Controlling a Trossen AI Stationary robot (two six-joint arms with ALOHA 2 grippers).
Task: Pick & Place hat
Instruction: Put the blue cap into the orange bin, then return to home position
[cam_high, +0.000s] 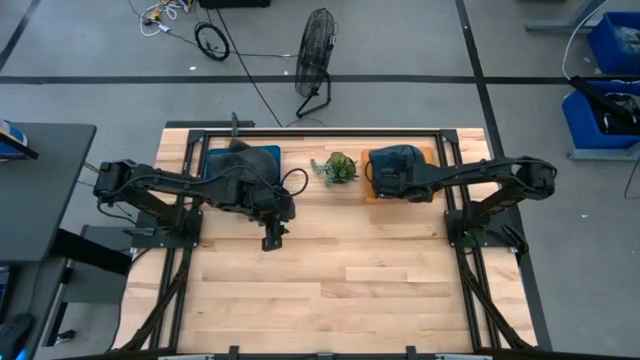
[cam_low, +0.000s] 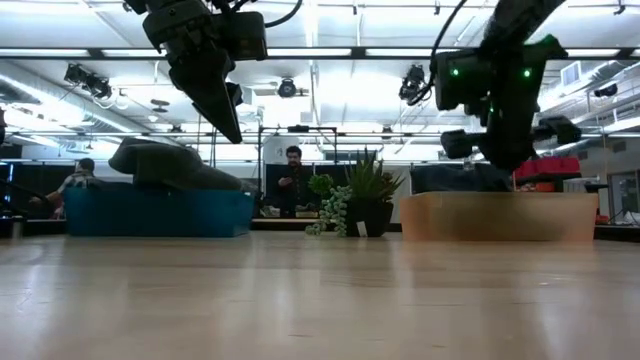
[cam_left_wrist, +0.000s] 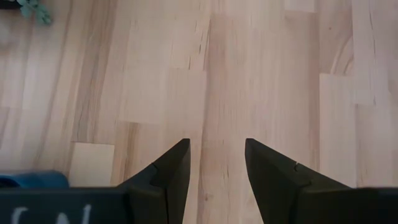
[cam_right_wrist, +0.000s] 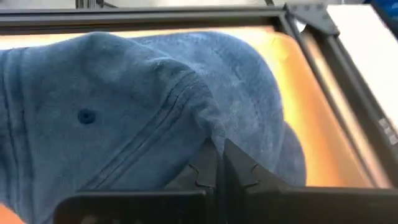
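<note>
Hats on both sides of the far edge of the tabletop right now: a blue denim hat sits in the orange tray toward the far right corner, and a dark grey hat is heaped on the blue tray toward the far left. Between the two trays, a small potted plant stands at the far edge, just about centred. The right gripper is down in the orange tray, and look at that, its fingers are squeezed almost together with a fold of the blue denim hat pinched between them, right along the stitched seam of the crown. From table height the right arm hangs over the orange tray, green lights glowing on its wrist. Over on the other side, the left gripper hangs above bare wood, just nearer than the blue tray and well clear of it, pointing down. Its fingers are spread apart with only the planks of the tabletop showing between them, nothing held. Beyond the table, a person stands in the room behind the plant.
</note>
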